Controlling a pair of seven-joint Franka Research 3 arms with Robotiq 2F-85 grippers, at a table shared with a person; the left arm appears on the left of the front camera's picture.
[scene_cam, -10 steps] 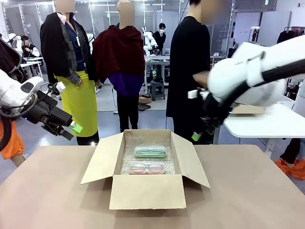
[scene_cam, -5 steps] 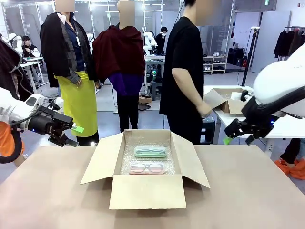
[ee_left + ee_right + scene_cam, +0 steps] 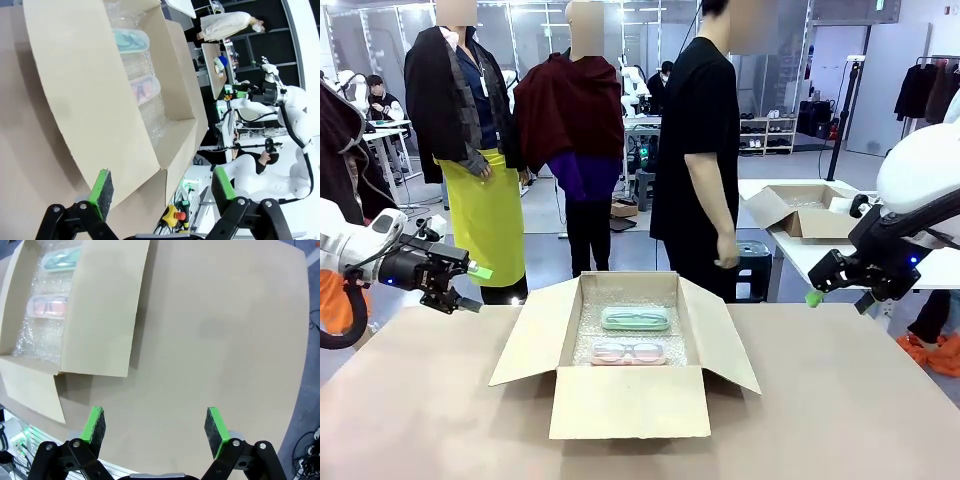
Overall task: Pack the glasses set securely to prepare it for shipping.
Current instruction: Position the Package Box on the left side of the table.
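A bright workshop with a grey floor (image 3: 545,215), white tables (image 3: 795,252) and a black stool (image 3: 649,187).

— What sort of place are you running from there?
— A lab hall, I'd say. Past my table (image 3: 860,400) I see a white workbench (image 3: 825,258), shelving (image 3: 770,135) stacked with gear, a clothes rack (image 3: 925,85), glass partitions (image 3: 535,40), and an emergency-stop button (image 3: 172,216) beside my table's edge.

mint case (image 3: 635,319) | flat, far side, on bubble wrap || pink case (image 3: 628,352) | flat, just nearer, glasses visible inside
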